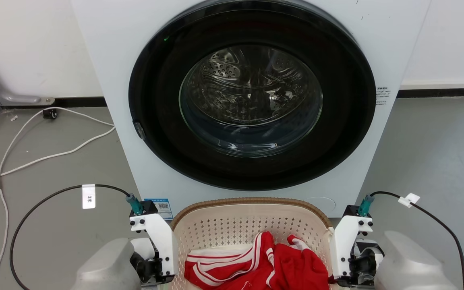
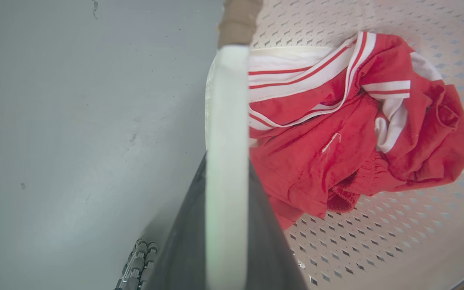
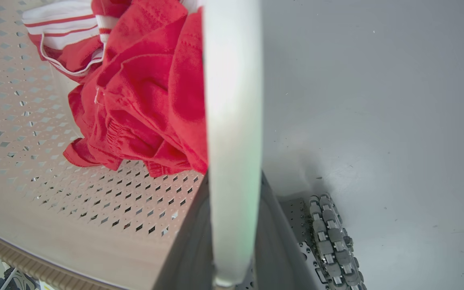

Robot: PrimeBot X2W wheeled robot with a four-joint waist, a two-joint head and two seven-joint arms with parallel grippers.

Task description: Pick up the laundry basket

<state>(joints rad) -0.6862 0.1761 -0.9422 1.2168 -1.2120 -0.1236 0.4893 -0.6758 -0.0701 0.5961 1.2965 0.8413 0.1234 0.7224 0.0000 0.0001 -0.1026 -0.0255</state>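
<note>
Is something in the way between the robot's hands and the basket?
Nothing visible is. The white handles of the laundry basket sit right between the fingers of the left gripper and the right gripper.

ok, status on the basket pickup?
Left tool shut on one white handle, right tool on the other. The basket sits between them, red clothes inside; can't tell if lifted. Washer right ahead.
</note>
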